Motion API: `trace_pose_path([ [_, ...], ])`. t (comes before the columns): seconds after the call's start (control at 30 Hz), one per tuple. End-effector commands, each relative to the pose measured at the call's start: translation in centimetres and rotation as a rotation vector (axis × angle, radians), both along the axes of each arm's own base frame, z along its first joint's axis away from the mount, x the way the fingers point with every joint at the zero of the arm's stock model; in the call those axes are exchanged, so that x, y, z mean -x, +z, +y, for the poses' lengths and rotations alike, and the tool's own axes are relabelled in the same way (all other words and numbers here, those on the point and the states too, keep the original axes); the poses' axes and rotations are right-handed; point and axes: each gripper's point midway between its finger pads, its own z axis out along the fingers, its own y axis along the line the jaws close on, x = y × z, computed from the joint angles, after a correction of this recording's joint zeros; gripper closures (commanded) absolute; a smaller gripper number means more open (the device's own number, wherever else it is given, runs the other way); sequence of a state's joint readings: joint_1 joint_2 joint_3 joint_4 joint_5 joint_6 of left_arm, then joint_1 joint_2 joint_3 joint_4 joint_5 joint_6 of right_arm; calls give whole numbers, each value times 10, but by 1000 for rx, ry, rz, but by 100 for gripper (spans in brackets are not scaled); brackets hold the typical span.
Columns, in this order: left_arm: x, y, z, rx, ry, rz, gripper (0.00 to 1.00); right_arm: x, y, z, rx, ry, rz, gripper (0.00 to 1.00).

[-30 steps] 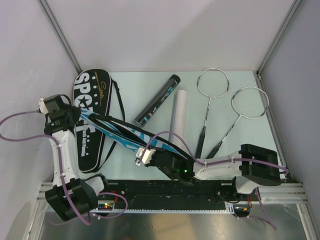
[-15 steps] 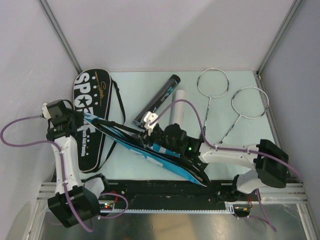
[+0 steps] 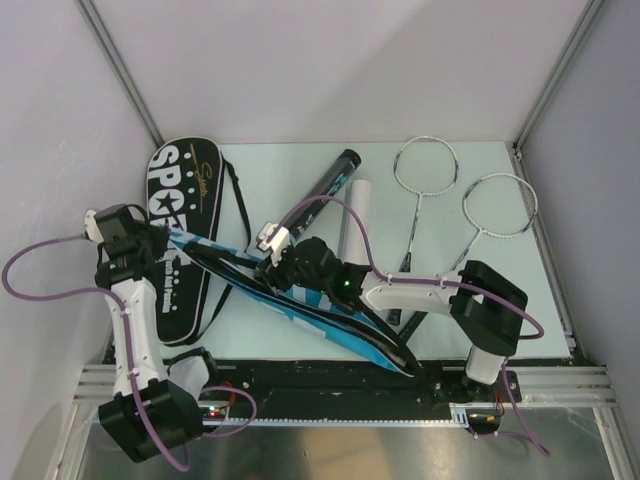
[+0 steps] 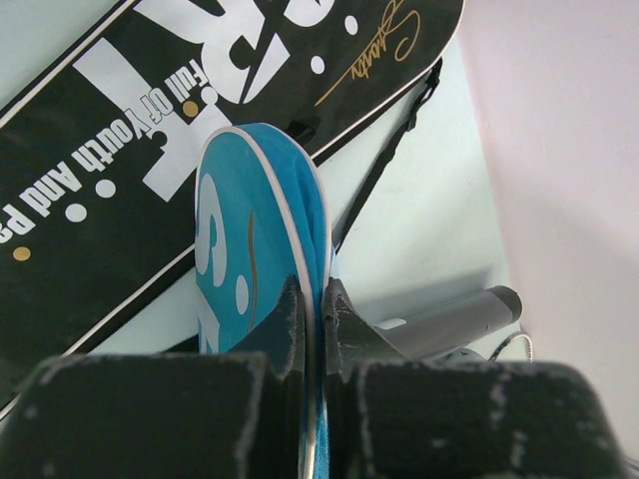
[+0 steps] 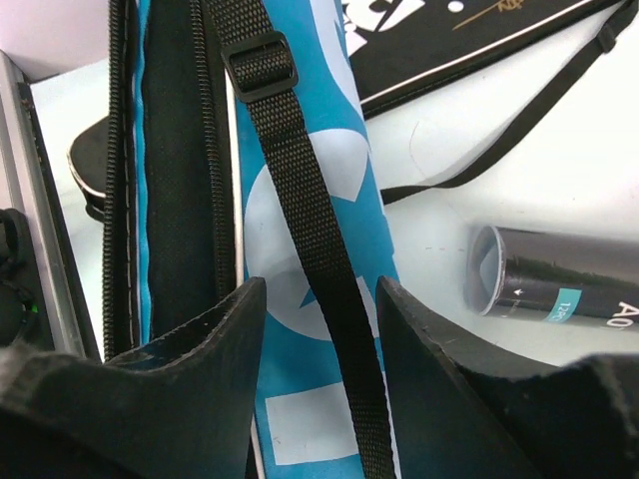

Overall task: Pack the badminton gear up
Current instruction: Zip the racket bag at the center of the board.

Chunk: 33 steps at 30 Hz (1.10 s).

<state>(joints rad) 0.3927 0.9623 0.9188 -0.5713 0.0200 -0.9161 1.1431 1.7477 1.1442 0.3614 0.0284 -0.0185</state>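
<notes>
Blue cover (image 3: 345,335): "SPORT" racket bag. Head end lifted at far left. Long axis runs diag. down to near edge, by R arm's base.
L gripper (image 4: 318,299): jaws together, clamped on rounded head-end rim of blue cover.
R gripper (image 5: 319,289): jaws apart, poised over cover's mid-section, nothing gripped.
Strap (image 5: 310,230): black webbing w/ buckle. Runs lengthwise betw. R fingers, along cover's axis.
Zip opening (image 5: 175,150): dark slot w/ zipper teeth, beside strap, in line w/ one R finger.
Key relation: strap and cover lie straight below R jaws, axis passing through the gap. R arm nearer mid-section, L arm only at head end.
Black cover (image 3: 185,200): flat on table, far left, beside L gripper.
Tubes: black tube (image 3: 320,200) w/ teal print, white tube (image 3: 357,200) just beside it, beyond blue cover.
Rackets: far racket (image 3: 425,165), near racket (image 3: 498,205), far right, handles close to blue cover.
Likely next: R jaws close on strap or zip edge, prob. to hold bag open.
</notes>
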Motion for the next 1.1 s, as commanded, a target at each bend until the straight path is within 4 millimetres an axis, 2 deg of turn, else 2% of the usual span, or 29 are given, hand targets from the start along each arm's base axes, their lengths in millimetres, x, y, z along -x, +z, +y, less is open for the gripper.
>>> trace_pose_path([
  [0.0, -1, 13, 0, -29, 5, -60, 100, -3, 6, 11, -14, 13, 0, 50],
  [0.23, 0, 13, 0, -28, 7, -62, 100, -12, 5, 7, 5, -19, -9, 50],
  [0.3, 0, 13, 0, -28, 9, -63, 100, -13, 2, 6, 16, -22, -12, 59],
  [0.47, 1, 13, 0, -31, 9, -64, 100, -19, 0, 4, 28, -48, -16, 94],
  [0.53, 1, 11, 0, -27, 9, -62, 100, -19, 8, 4, 10, -49, -16, 99],
  [0.63, 1, 7, -1, -18, 12, -53, 100, -14, 36, 2, -47, -34, -15, 100],
  [0.73, 0, 5, -1, -7, 19, -50, 100, 0, 73, 0, -121, -6, -1, 100],
  [0.87, -1, 5, 0, -2, 22, -50, 100, 40, 112, 4, -220, 114, 52, 100],
  [0.97, 0, 5, -1, 7, 23, -51, 100, 72, 124, 9, -259, 190, 102, 100],
  [1.07, -1, 3, -2, 17, 25, -51, 100, 99, 127, 18, -285, 255, 166, 100],
])
